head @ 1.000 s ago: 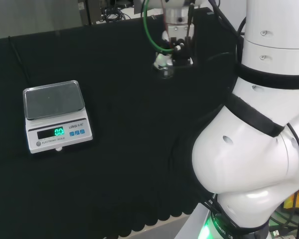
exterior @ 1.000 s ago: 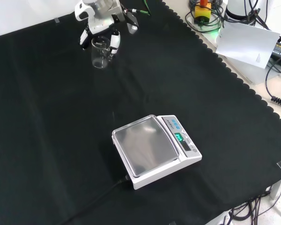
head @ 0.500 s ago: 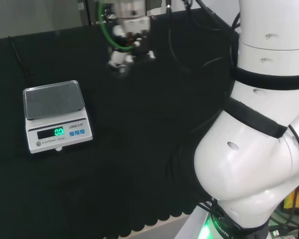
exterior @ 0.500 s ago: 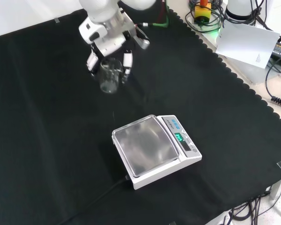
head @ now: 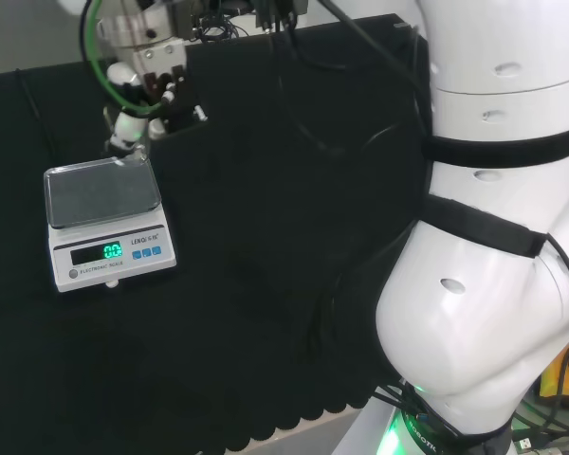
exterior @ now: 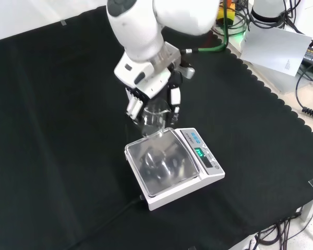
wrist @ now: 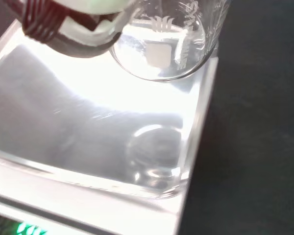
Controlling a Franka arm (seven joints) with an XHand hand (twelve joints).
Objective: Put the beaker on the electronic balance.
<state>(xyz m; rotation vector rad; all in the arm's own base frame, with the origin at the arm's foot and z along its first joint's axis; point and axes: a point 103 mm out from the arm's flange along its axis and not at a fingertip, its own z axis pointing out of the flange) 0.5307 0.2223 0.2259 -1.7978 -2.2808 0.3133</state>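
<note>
Beaker up in the air, right at the edge of the balance

My hand [exterior: 148, 86] has its fingers curled round the clear beaker [exterior: 154, 115], holding it upright just above the far edge of the electronic balance [exterior: 173, 166] pan, not touching it. The balance sits on the black-clothed counter [exterior: 52, 156], display lit green.

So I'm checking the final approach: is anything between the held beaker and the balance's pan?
Nothing visible. The hand holds the beaker in the air at the pan's far corner in the front view, and the pan of the balance is bare.
</note>
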